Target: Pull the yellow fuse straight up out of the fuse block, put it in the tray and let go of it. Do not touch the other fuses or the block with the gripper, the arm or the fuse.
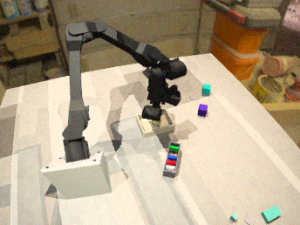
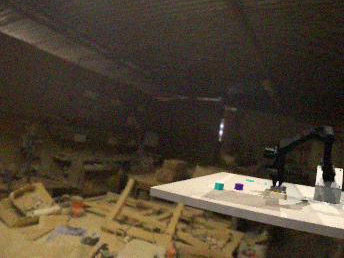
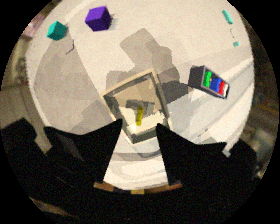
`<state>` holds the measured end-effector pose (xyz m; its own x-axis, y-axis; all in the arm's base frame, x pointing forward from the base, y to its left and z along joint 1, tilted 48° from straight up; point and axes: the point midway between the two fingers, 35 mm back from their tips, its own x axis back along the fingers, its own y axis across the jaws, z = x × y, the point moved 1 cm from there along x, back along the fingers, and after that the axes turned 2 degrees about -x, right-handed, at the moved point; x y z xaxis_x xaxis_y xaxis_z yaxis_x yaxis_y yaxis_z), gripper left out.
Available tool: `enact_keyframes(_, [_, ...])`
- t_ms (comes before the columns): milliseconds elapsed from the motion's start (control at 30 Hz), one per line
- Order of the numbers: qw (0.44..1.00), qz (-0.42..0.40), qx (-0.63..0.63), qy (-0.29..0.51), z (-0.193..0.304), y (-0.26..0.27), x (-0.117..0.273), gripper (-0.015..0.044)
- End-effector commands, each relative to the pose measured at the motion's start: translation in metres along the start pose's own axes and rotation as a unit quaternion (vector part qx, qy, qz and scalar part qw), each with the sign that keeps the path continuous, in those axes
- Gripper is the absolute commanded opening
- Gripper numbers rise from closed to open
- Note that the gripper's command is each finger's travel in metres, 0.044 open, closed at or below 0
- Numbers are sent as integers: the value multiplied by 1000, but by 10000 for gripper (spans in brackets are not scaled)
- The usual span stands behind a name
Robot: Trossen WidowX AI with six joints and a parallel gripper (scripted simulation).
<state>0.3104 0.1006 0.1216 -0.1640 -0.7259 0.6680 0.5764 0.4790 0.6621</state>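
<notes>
Now gripper (image 3: 139, 143) about half open, holds nothing, hangs directly above tray (image 3: 119, 100). Yellow fuse (image 3: 140, 117) lies inside tray, apart from fingers. Fuse block (image 1: 172, 160) with green, blue, red, white fuses sits near tray, on side toward table's front edge, untouched.

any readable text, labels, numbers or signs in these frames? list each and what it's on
None readable.
Fuse block: coloured fuses only, no markings legible.
Tray and the yellow fuse lying in it: no lettering visible.
Cans on the background shelf: labels present but too blurred to read.
Orange bin: no legible print.
Gripper, open above the tray: no marking visible.
</notes>
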Motion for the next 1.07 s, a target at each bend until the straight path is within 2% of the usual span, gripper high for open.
enact_keyframes(0, [1000, 1, 0, -1, -1, 0, 8, 330])
enact_keyframes(133, [1000, 3, -2, -2, -1, -1, 37, 330])
enact_keyframes(1033, [1000, 7, -6, -1, -2, -3, 34, 330])
